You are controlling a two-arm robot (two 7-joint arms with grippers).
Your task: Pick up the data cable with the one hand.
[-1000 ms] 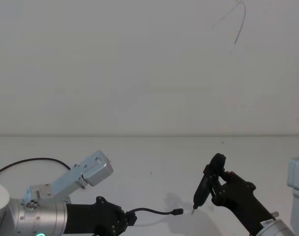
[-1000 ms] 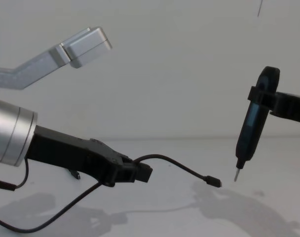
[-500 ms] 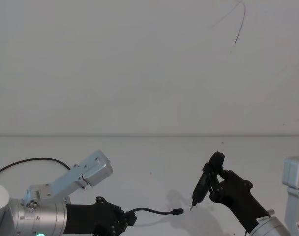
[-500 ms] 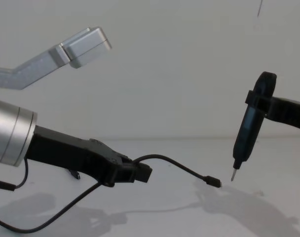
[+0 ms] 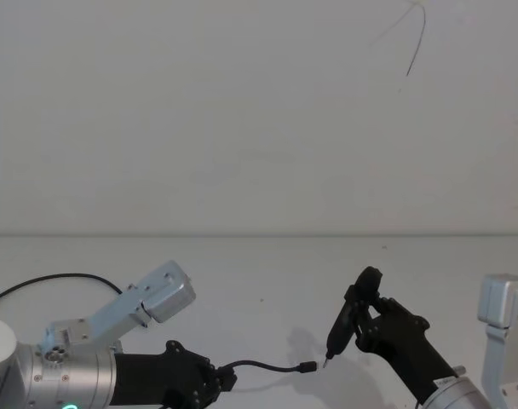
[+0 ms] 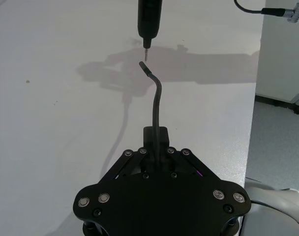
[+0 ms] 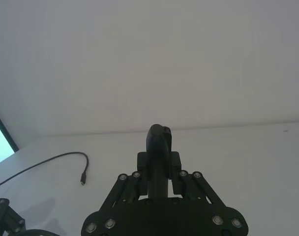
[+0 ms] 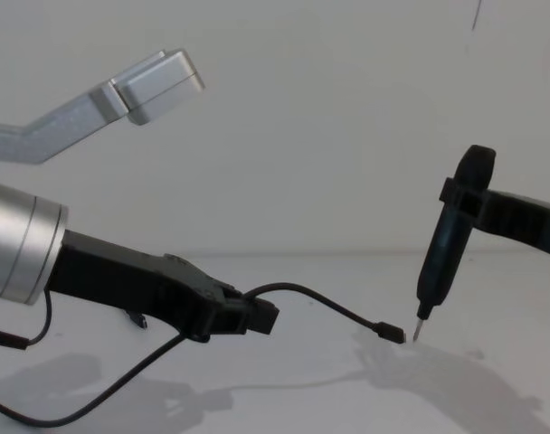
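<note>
Chest view is showing the left pincer [image 8: 261, 316] clenched on the data cable [image 8: 325, 306], gripping it a little behind its free end. From the pincer, the cable is arching up and then running down to its small flat plug [image 8: 393, 334], which is hanging just above the white surface [image 8: 311, 398]. The rest of the cable is trailing back under the left arm and lying in a loose curve on the surface.

Close beside the plug, the right pincer [image 8: 458, 197] is grasping a slim black pen-shaped tool [image 8: 445, 244], held nearly upright. The tool's metal tip [image 8: 419, 327] is sitting just beside the plug; whether they are touching, I cannot tell.

In the left wrist view, the cable [image 6: 156, 105] is rising out of the closed pincer [image 6: 156, 142], and the tool [image 6: 149, 19] is pointing at its end. In the head view, the plug [image 5: 307, 367] is lying between the left pincer [image 5: 225, 381] and the tool [image 5: 340, 328].

No containers and no readable writing are visible.
</note>
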